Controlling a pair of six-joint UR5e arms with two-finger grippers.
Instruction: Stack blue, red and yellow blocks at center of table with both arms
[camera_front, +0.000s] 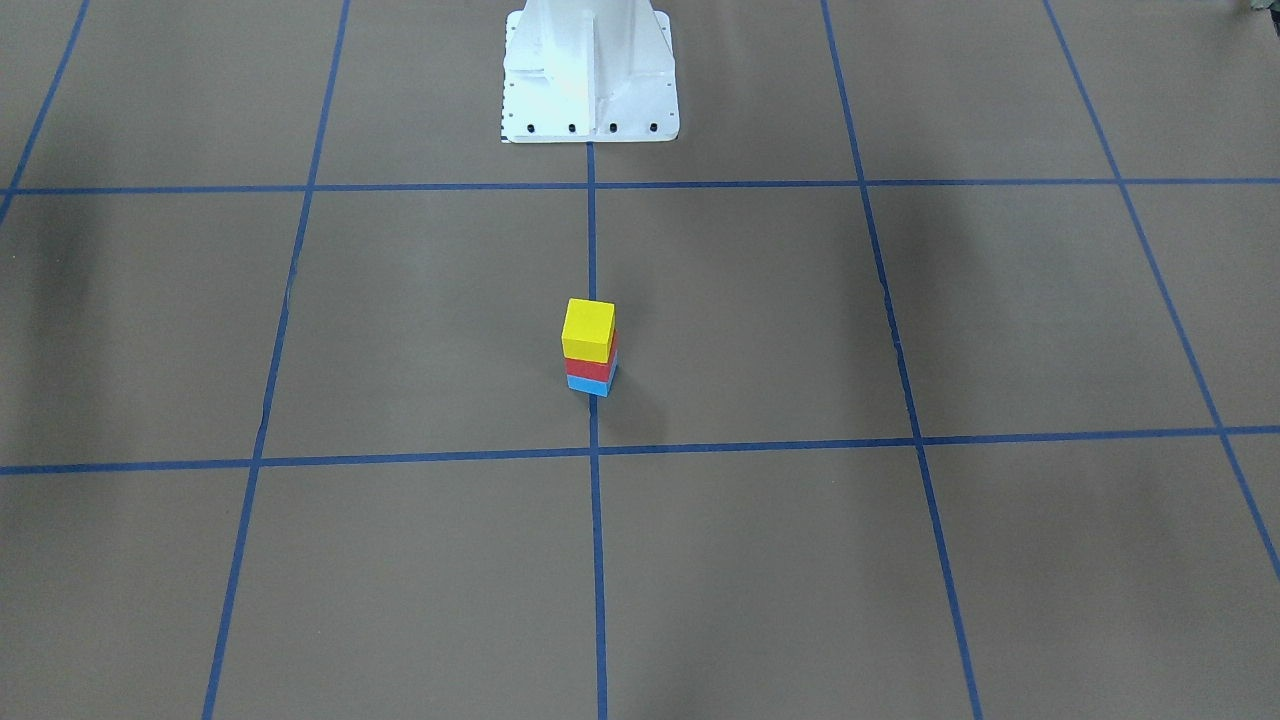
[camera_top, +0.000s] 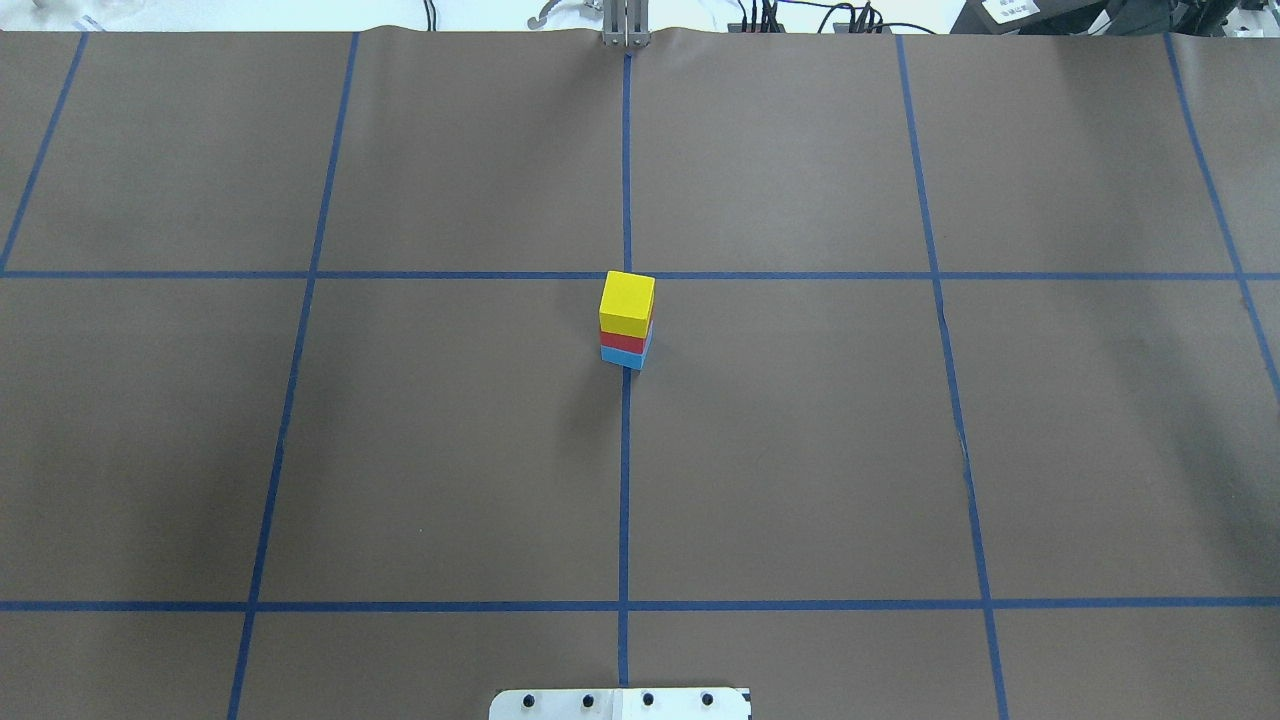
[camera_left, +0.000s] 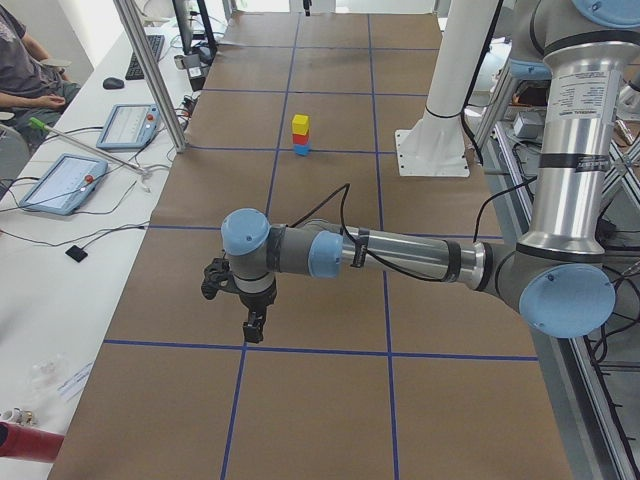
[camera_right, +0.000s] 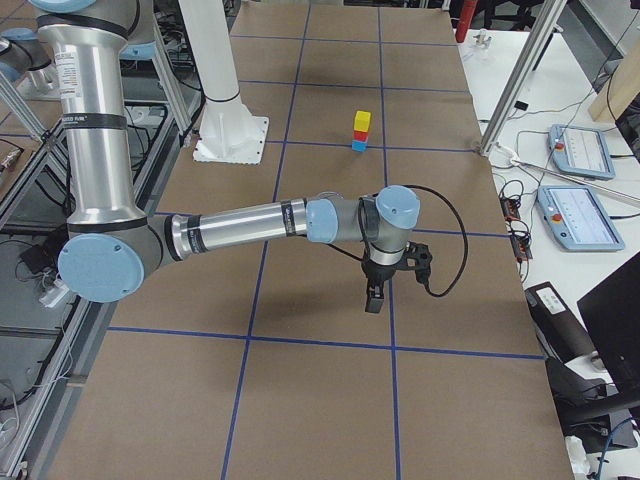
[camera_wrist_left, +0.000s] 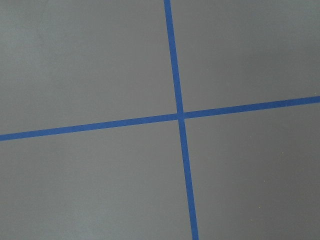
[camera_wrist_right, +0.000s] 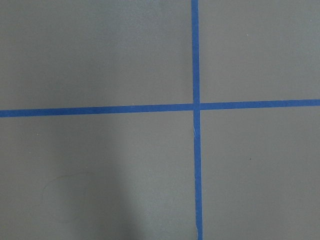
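Observation:
A yellow block sits on a red block, which sits on a blue block, as one upright stack on the table's centre line. The overhead view shows the same stack: yellow, red, blue. My left gripper shows only in the exterior left view, far from the stack, low over the table's left end; it is open. My right gripper shows only in the exterior right view, low over the right end; it is open too. Both wrist views show only brown paper and blue tape.
The white robot pedestal stands behind the stack. Blue tape lines grid the brown table. Tablets and cables lie on the side table by a seated person. An aluminium post stands at the table's far edge.

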